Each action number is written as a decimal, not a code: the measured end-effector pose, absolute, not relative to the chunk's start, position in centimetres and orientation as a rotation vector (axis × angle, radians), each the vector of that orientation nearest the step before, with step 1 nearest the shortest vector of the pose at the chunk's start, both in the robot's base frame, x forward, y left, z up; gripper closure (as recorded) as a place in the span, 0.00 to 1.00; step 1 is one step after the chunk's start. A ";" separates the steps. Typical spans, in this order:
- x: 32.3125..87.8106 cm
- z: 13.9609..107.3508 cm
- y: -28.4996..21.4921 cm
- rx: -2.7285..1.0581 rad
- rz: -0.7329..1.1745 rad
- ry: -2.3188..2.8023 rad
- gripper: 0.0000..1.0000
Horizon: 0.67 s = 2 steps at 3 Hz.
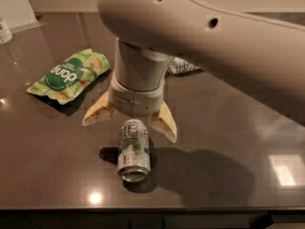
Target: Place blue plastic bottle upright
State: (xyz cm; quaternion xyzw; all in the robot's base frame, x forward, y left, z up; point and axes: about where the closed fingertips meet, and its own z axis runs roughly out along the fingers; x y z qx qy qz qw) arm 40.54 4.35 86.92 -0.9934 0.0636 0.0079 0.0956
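My gripper (129, 124) is open, its two tan fingers (98, 114) spread just above the table. They straddle the far end of a silver-green drink can (134, 150) that lies on its side. A pale thing with dark markings (179, 66) lies on the table behind my arm. It looks like the blue plastic bottle on its side, but my arm hides most of it. The gripper holds nothing.
A green snack bag (67, 75) lies flat at the left. A small pale container (4, 31) stands at the far left edge. The dark glossy table (228, 142) ends at a front edge close below the can. My arm fills the upper right.
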 end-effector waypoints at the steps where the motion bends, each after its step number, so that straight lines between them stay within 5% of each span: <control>1: 40.6 85.7 4.1 -2.987 -0.020 0.155 0.00; 2: 40.6 84.6 3.5 -3.026 -0.041 0.151 0.00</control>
